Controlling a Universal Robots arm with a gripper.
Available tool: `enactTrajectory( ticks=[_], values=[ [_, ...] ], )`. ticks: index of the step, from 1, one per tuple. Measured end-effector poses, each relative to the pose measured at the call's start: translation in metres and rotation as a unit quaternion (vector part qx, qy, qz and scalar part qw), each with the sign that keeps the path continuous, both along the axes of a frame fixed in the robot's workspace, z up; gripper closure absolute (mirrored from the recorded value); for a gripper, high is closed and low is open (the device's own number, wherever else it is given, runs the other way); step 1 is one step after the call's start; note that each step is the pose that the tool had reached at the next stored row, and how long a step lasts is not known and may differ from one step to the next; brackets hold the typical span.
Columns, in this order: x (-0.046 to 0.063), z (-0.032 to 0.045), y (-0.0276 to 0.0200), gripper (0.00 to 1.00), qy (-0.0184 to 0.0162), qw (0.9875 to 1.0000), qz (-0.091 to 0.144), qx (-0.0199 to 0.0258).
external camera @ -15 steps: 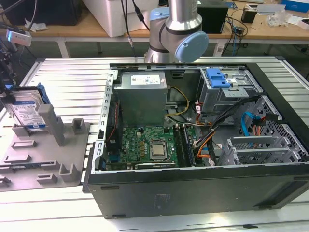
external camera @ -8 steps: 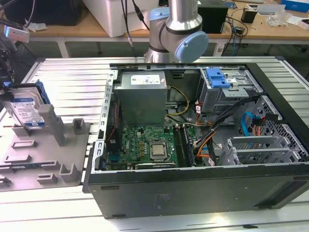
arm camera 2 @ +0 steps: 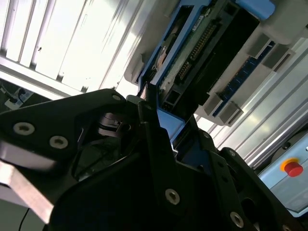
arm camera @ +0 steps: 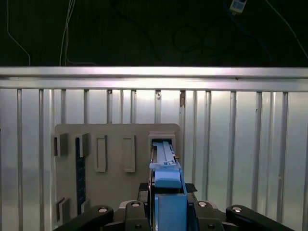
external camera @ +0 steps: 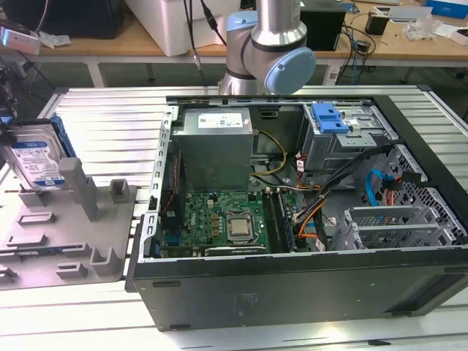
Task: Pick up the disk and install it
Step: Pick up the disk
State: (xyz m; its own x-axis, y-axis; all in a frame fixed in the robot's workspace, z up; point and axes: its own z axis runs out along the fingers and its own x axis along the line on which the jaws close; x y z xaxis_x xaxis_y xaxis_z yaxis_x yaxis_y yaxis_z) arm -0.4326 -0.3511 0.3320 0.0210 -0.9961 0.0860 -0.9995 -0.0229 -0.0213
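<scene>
The disk, a flat silver hard drive in a blue plastic caddy rail, stands on edge in the grey plastic fixture, at nine o'clock from the open black computer case. In the first wrist view, the black gripper straddles the rail, its jaws narrowed onto both sides and holding it.

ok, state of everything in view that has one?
disk: upright on edge in the grey fixture, not installed
pincer: down at the disk's upper edge, holding it
computer case: lying on its side, side panel off, inside exposed
</scene>
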Motion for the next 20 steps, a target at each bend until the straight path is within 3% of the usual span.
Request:
enactTrajectory(
  ticks=[13,16,20],
  values=[
    [0.0,0.029,0.0,0.64,-0.0002,1.0,0.002,-0.0001],
    [0.0,0.0418,0.0,0.64,-0.0003,1.0,0.002,-0.0001],
    [0.0,0.0507,0.0,0.64,-0.0004,1.0,0.003,-0.0001]
  ],
)
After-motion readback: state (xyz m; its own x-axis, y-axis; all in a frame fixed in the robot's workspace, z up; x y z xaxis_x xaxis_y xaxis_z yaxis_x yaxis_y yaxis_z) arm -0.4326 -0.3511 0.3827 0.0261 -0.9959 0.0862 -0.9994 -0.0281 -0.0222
